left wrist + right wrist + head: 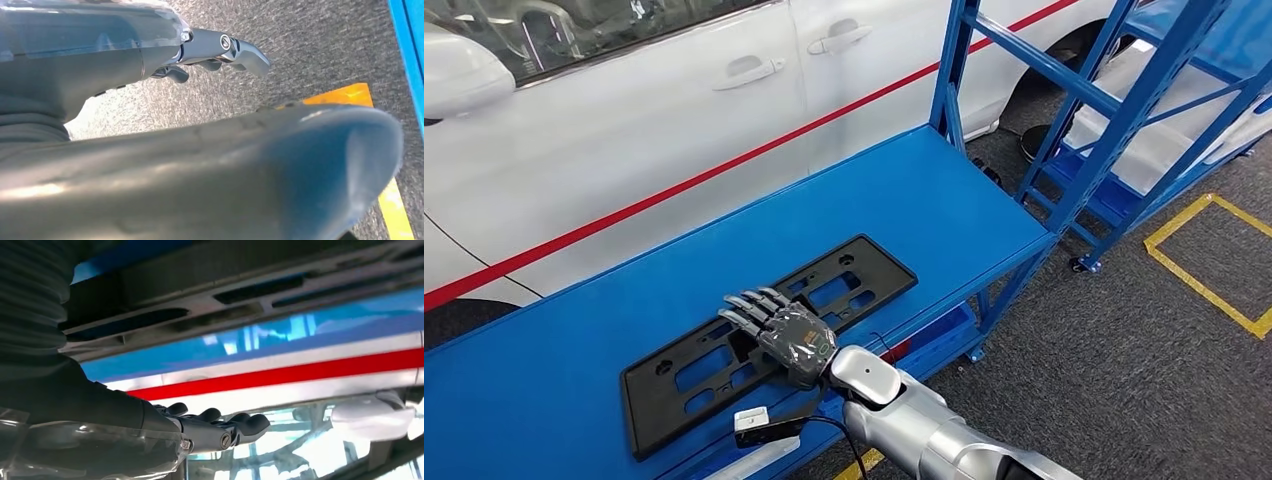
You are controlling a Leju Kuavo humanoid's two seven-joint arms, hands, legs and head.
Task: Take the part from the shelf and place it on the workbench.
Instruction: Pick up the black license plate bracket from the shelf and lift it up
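The part, a flat black plate frame (886, 276) with several cut-outs, lies on the blue shelf surface (904, 190) near its front edge. My right hand (784, 335) is over the frame's middle, palm down, fingers spread and stretched toward the car. In the right wrist view the frame (260, 270) and my right hand (150, 435) are apart, with a gap between the fingers (240, 422) and the frame; the hand holds nothing. My left hand (165, 165) hangs over the grey floor with straight fingers (235, 47) and nothing in it.
A white car (624, 130) with a red stripe stands close behind the shelf. Blue rack uprights (1124, 120) rise at the right end. Grey carpeted floor with yellow tape lines (1204, 270) lies to the right; a yellow tape line (345, 95) shows below my left hand.
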